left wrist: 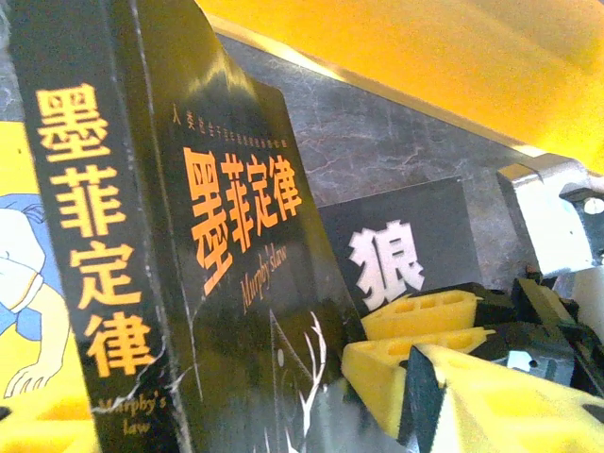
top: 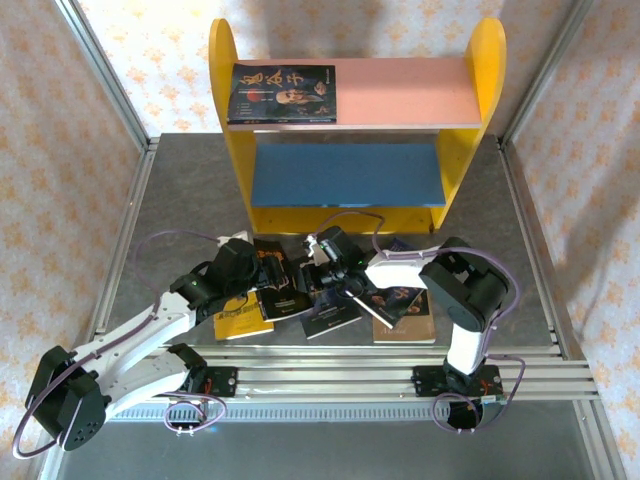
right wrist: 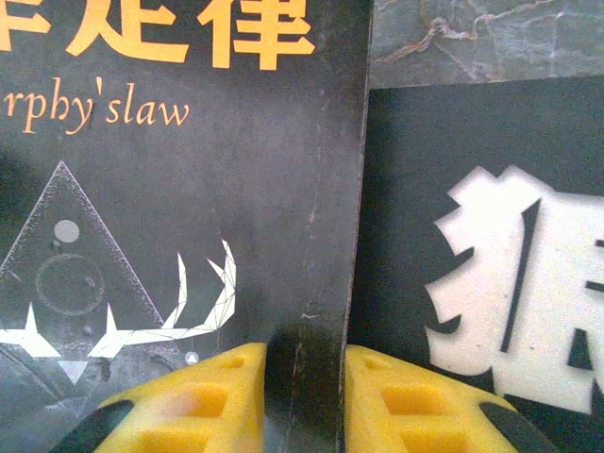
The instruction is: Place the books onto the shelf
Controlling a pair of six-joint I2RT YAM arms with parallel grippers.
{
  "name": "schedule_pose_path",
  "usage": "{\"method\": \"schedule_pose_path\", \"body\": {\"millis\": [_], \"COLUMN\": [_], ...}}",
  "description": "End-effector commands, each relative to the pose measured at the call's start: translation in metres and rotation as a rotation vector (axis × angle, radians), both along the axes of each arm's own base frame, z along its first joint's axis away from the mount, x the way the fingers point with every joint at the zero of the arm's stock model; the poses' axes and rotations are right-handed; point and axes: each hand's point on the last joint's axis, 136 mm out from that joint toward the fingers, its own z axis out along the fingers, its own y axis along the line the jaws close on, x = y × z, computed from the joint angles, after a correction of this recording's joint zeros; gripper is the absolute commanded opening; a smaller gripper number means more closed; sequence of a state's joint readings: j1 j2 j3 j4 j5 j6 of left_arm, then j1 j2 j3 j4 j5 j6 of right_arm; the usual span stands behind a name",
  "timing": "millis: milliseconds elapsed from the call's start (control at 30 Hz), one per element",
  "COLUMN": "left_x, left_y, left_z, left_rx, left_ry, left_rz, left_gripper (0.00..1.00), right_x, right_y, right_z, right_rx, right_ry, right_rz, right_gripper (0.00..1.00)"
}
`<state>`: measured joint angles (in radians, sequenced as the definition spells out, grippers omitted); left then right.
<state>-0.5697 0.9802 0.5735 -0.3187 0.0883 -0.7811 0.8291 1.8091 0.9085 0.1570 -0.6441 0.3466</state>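
Note:
A black book with orange characters and "Murphy's law" [left wrist: 245, 283] stands tilted up on edge among the books on the table [top: 285, 288]. My right gripper [right wrist: 307, 396] [top: 318, 268] is shut on its free edge, one yellow finger on each side. My left gripper [top: 266, 275] is at the spine side and open; both fingers show, one on each side of the book. Beside the raised book lie a black book with a big white character [right wrist: 472, 283] [left wrist: 406, 236] and a yellow book [left wrist: 28, 283] [top: 240, 318]. The shelf [top: 225, 110] stands behind, with one dark book [top: 282, 93] flat on its pink upper board.
A brown book [top: 405, 318] lies at the right end of the row, under the right arm. The shelf's blue lower board [top: 345, 172] is bare. Metal frame posts and patterned walls close in the grey table [top: 180, 190] on both sides; rails run along its near edge.

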Motion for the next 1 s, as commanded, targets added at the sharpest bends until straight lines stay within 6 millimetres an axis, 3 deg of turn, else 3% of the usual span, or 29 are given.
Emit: {"method": "schedule_pose_path", "body": {"millis": [0, 333, 633, 800, 967], "left_x": [0.004, 0.005, 0.005, 0.005, 0.004], "left_y": [0.000, 0.000, 0.000, -0.004, -0.017], "left_z": [0.009, 0.004, 0.005, 0.019, 0.055], "left_rx": [0.024, 0.035, 0.032, 0.017, -0.050], "left_ry": [-0.032, -0.031, -0.044, -0.082, -0.189], "left_rz": [-0.008, -0.013, -0.023, -0.053, -0.137], "left_gripper": [0.57, 0.36, 0.08, 0.00, 0.00], "right_x": [-0.004, 0.000, 0.011, 0.020, 0.026], "right_y": [-0.006, -0.007, -0.021, -0.035, -0.051], "right_z": [0.004, 0.004, 0.012, 0.026, 0.055], "right_rx": [-0.011, -0.017, -0.039, -0.055, -0.052], "right_ry": [-0.005, -0.008, -0.055, -0.106, -0.190], "right_rz": [0.011, -0.007, -0.064, -0.113, -0.169], "right_gripper": [0.28, 0.48, 0.49, 0.49, 0.49]}}
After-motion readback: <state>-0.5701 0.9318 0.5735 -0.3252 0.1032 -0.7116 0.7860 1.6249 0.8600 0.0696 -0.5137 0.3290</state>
